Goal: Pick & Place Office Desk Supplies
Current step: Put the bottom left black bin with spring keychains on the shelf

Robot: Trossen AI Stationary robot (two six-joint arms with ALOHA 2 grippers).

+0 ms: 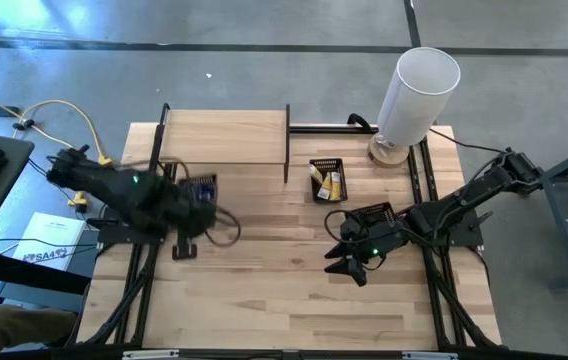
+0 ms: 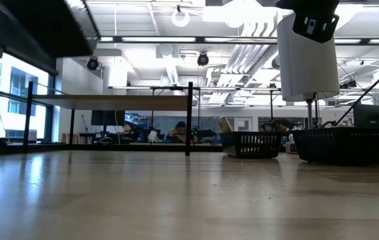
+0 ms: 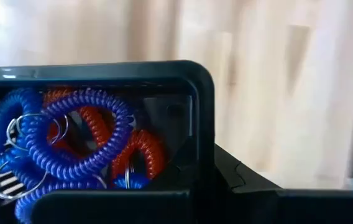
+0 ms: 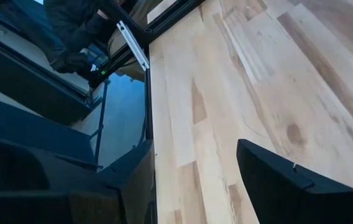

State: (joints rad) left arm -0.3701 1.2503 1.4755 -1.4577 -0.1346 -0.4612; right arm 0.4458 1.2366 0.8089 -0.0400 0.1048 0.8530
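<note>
Blue coiled loops [image 3: 71, 143] tangled with red loops [image 3: 142, 152], metal rings attached

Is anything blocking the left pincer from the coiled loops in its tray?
Nothing visible stands in the way. In the left wrist view the blue coiled loops and red coiled loops lie uncovered in the black tray, just past its near rim. The left pincer is shut on that tray's rim, holding the tray up off the table.
</note>
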